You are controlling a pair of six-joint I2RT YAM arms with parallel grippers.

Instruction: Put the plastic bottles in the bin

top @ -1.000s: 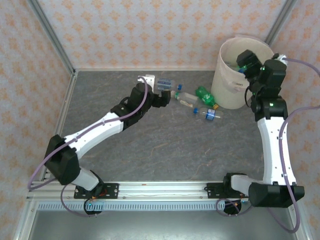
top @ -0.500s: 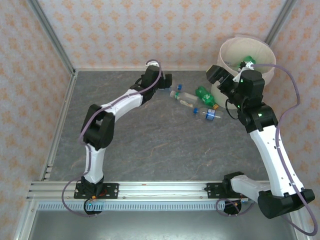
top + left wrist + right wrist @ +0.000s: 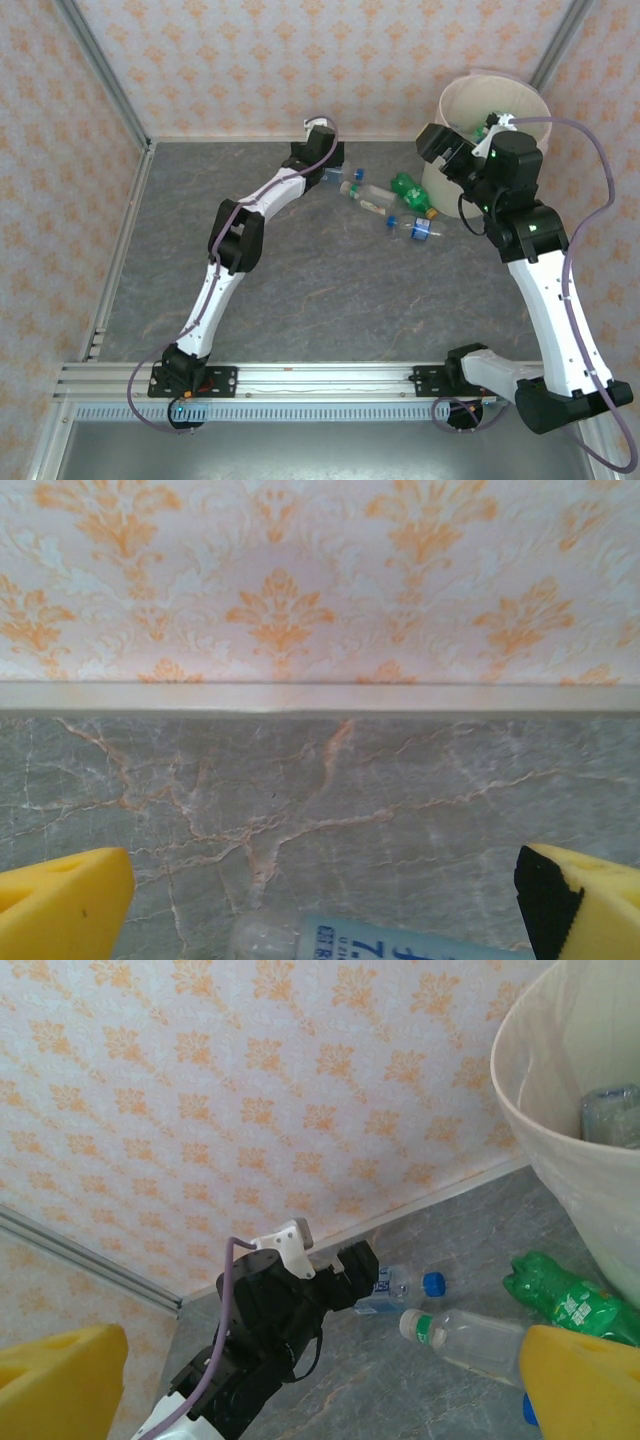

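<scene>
Green bottle lies just beside the bin, clear bottles nearby.

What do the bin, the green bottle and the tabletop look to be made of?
The bin: cream plastic by the look, smooth matte wall. The green bottle: thin translucent plastic, crinkled and glossy. The tabletop: grey stone-look surface with pale, rusty veins; real marble or printed laminate, I cannot tell.
</scene>
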